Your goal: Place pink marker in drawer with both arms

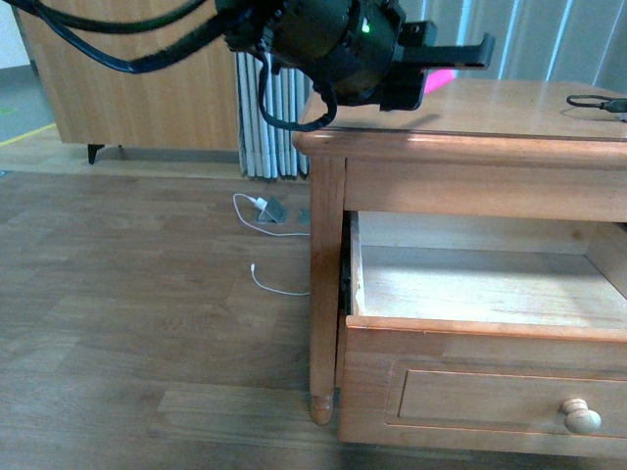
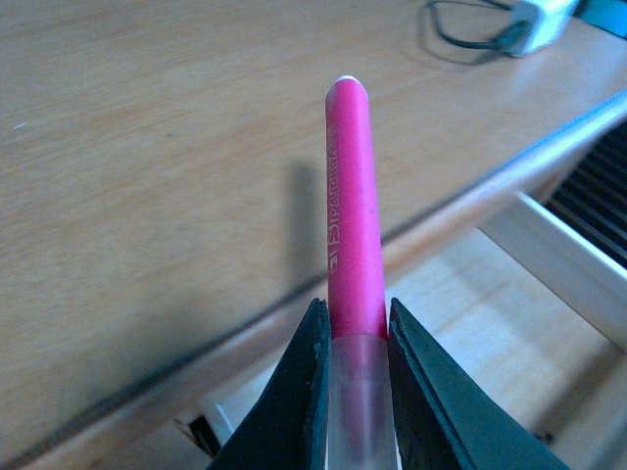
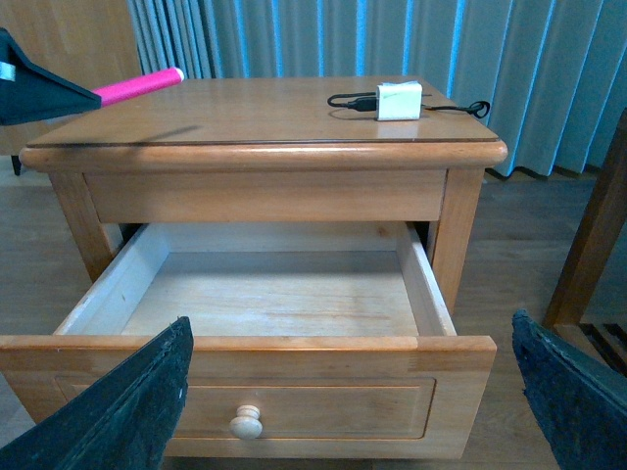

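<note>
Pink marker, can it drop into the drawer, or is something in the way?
Only the tabletop: the pink marker, pinched in the left gripper, hangs over its edge. The drawer is pulled open and looks empty, so nothing else visible blocks it.

White adapter with black cable atop the dresser, blue curtain behind
</note>
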Motion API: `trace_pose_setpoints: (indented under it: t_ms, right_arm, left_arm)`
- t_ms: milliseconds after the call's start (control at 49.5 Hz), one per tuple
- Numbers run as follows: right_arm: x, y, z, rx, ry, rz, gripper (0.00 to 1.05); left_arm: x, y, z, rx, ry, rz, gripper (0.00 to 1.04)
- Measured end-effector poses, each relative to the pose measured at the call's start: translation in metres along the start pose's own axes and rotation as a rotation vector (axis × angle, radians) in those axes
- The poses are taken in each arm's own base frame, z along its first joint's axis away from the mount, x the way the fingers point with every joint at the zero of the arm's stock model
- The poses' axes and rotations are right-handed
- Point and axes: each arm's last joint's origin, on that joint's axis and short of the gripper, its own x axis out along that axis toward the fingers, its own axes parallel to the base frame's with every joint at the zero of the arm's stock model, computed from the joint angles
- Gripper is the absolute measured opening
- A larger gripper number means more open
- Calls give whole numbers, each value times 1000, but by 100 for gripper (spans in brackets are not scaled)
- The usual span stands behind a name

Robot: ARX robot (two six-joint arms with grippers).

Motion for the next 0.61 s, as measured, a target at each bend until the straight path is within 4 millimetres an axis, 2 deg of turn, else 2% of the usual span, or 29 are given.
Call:
trace_pose_setpoints:
  t_ms: [101, 243, 384, 606]
  right_arm:
    - [0, 0, 0, 0, 0, 0, 96]
    - [0, 0, 0, 0, 0, 0, 96]
    - [0, 0, 0, 0, 0, 0, 96]
    - [0, 0, 0, 0, 0, 0, 96]
  left_arm:
    - [-16, -11, -4, 43, 13, -78, 14]
    - [-18, -20, -22, 80, 74, -155, 14]
    - [-7, -28, -43, 101, 139, -156, 14]
    - [30, -42, -78, 101, 220, -156, 14]
